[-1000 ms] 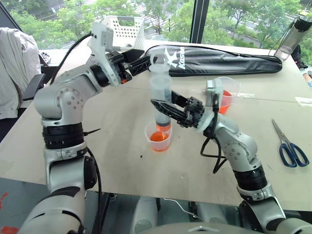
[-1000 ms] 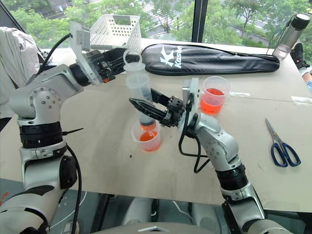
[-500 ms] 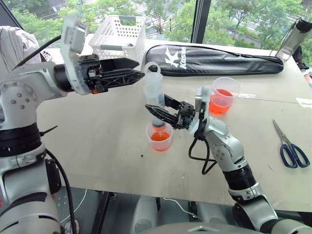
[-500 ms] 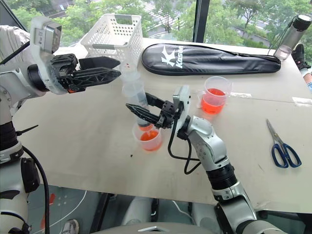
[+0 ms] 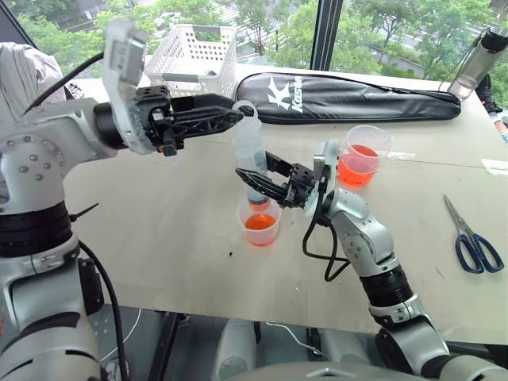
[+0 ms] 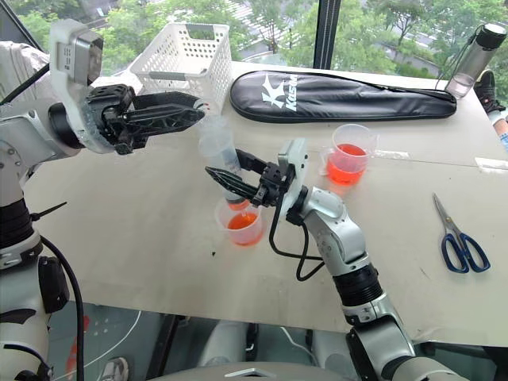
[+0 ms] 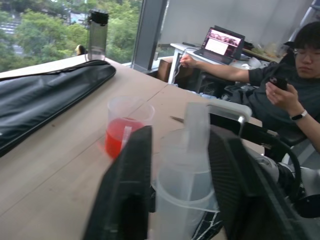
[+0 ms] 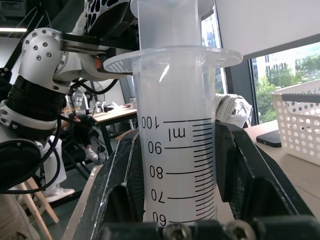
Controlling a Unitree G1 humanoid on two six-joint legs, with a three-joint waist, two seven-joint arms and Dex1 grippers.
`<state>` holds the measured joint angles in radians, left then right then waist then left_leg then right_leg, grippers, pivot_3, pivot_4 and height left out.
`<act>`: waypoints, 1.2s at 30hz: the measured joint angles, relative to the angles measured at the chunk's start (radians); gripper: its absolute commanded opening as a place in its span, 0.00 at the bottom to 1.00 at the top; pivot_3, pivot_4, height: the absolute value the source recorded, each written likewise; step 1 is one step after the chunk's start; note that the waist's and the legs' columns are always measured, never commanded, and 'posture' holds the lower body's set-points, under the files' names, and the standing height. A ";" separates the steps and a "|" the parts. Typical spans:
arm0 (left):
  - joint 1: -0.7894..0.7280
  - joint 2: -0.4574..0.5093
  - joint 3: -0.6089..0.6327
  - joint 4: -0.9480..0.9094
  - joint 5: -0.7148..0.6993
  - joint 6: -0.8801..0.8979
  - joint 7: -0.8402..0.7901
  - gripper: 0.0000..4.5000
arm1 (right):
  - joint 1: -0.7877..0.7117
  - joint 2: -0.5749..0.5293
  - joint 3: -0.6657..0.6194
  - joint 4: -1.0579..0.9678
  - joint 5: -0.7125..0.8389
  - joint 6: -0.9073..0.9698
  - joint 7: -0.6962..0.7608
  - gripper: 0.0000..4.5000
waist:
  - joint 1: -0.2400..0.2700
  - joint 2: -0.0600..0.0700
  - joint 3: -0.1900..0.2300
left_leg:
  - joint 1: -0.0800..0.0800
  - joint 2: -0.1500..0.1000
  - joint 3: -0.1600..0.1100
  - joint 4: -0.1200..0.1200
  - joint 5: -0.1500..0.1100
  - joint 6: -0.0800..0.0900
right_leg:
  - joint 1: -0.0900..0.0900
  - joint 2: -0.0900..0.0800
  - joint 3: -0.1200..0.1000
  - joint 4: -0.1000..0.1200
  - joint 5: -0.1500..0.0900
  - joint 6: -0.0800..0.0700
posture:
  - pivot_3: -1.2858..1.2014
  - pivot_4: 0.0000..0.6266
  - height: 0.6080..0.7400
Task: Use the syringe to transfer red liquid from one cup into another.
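Syringe (image 5: 252,163) is held upright, nozzle in small cup (image 5: 259,225), barrel clamped by right pincer (image 5: 252,176) from 3 o'clock; plunger top is straddled by nearer left pincer (image 5: 230,115), closure unclear.

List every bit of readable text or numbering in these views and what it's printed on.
"100", "90", "80", "70", "60" and "ml": scale on the syringe, seen upside down in the right wrist view.
White logo lettering on the black bag: starts with a K, the rest too small to read reliably.
Laptop screen behind the person: too blurred to read.
White basket, scissors, both cups: no text seen.
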<state>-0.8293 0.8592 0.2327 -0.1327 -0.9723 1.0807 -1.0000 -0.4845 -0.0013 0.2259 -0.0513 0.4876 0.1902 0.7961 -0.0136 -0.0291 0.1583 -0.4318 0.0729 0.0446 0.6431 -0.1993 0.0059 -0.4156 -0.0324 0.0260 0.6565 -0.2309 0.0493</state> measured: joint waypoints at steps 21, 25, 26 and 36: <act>-0.103 0.066 -0.166 0.199 0.130 -0.169 -0.323 0.00 | 0.000 0.000 -0.005 0.010 0.016 0.011 0.051 0.34 | 0.001 0.000 0.000 | 0.000 0.000 0.000 0.000 0.000 0.000 | 0.000 0.000 0.000 0.000 -0.002 -0.003 | 0.52 0.24 0.88; -0.114 0.066 -0.196 0.223 0.167 -0.208 -0.365 0.00 | 0.000 -0.014 -0.006 0.011 0.012 0.019 0.051 0.34 | -0.001 0.000 0.000 | 0.000 0.000 0.001 0.000 0.000 0.000 | 0.000 0.000 0.000 0.000 -0.002 -0.002 | 0.52 0.24 0.88; -0.114 0.066 -0.198 0.222 0.172 -0.213 -0.371 0.00 | 0.000 -0.017 -0.006 0.011 0.011 0.019 0.051 0.34 | -0.002 0.000 0.000 | 0.000 0.000 0.001 0.000 0.000 0.000 | -0.001 0.001 0.000 0.000 -0.002 -0.002 | 0.52 0.24 0.88; -0.031 0.078 -0.163 0.131 0.175 -0.199 -0.375 0.00 | 0.003 -0.023 0.010 0.011 0.008 0.029 0.075 0.34 | -0.002 0.000 0.000 | 0.000 0.000 0.001 -0.001 0.000 0.000 | -0.002 0.001 0.000 0.001 -0.001 -0.002 | 0.52 0.24 0.88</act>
<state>-0.8599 0.9374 0.0695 -0.0014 -0.7974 0.8821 -1.3752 -0.4820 -0.0245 0.2355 -0.0406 0.4952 0.2193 0.8713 -0.0154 -0.0294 0.1587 -0.4320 0.0732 0.0452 0.6420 -0.1993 0.0060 -0.4172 -0.0318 0.0265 0.6570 -0.2322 0.0473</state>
